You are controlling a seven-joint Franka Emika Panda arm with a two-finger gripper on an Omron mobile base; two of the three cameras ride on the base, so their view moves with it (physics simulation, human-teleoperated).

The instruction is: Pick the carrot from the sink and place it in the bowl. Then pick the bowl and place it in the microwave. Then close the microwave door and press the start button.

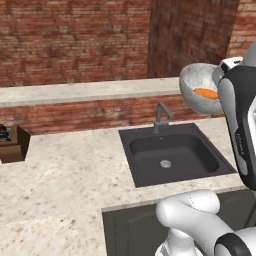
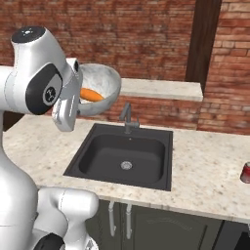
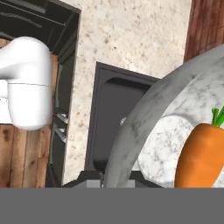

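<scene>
The pale grey-white bowl [image 1: 196, 80] [image 2: 106, 82] hangs tilted in the air above and behind the dark sink [image 1: 172, 155] [image 2: 124, 156]. The orange carrot [image 1: 206, 93] [image 2: 91, 94] lies inside it. In the hand view the bowl [image 3: 148, 113] looms at the right with the carrot [image 3: 203, 153] and its green top in it. My gripper [image 3: 107, 179] is shut on the bowl's rim at the bottom of that view, and the sink [image 3: 109, 118] lies far below. In both base views the hand shows at the bowl. The microwave and its door are out of view.
A dark angular faucet [image 1: 161, 115] [image 2: 127, 117] stands behind the basin. A raised stone ledge [image 1: 75, 92] runs along the brick wall. A wooden box [image 1: 12, 142] sits at the counter's left, a red can [image 2: 245, 172] at its right edge.
</scene>
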